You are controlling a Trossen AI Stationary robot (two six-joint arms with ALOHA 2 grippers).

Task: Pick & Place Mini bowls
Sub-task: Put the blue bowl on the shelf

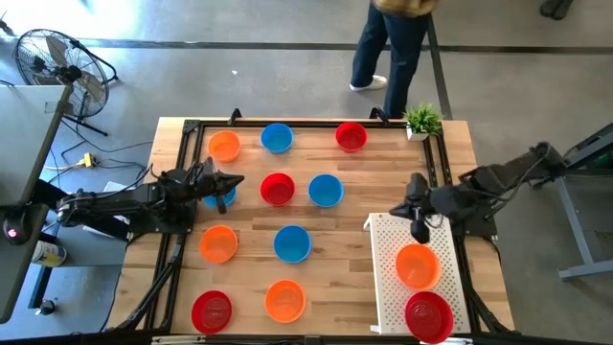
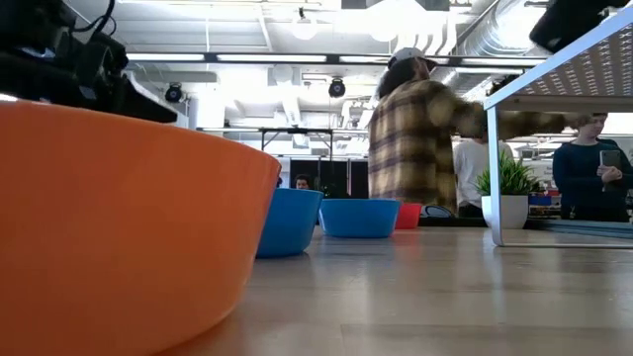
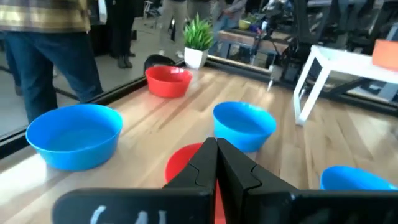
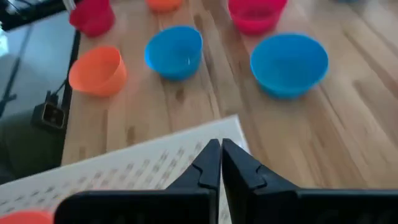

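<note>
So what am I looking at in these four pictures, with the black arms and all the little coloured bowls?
Two robot arms work at a wooden table. One picture looks straight down, one sits at table height, and one camera rides on each wrist. The left tool is shut and empty beside a blue bowl. The right tool, also shut and empty, hangs over the far end of the white tray, which holds an orange bowl and a red bowl. Ten more red, orange and blue bowls lie on the table. A person stands beyond it.

Two bowls apparently on tray.
</note>
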